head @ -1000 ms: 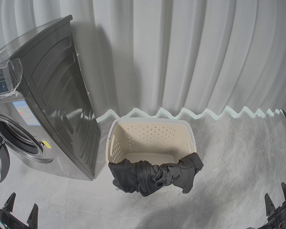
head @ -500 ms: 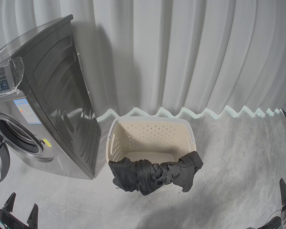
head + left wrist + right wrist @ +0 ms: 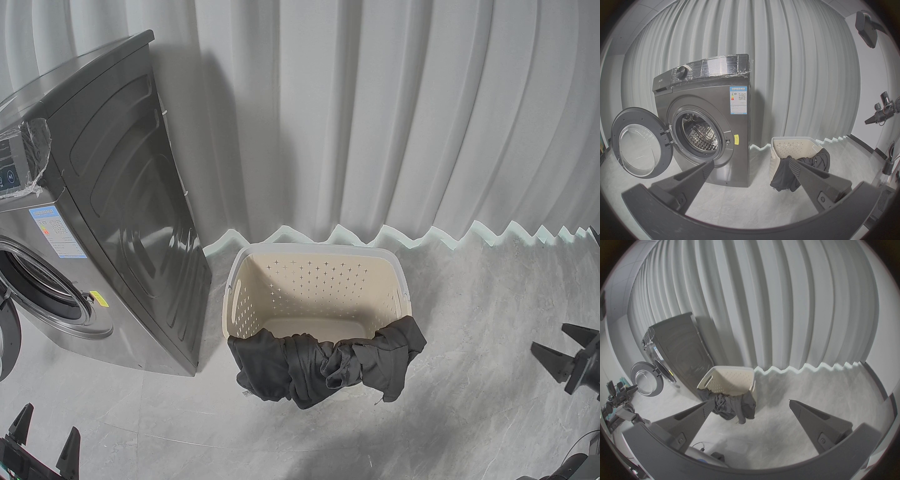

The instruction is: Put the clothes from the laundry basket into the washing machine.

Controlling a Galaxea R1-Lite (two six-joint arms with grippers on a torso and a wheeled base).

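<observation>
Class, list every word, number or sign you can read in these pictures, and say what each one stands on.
Blue and white label on the washing machine front: too small to read.
Yellow sticker beside its door opening: too small to read.
Control panel: marks blurred.
Laundry basket and clothes: no print.
</observation>
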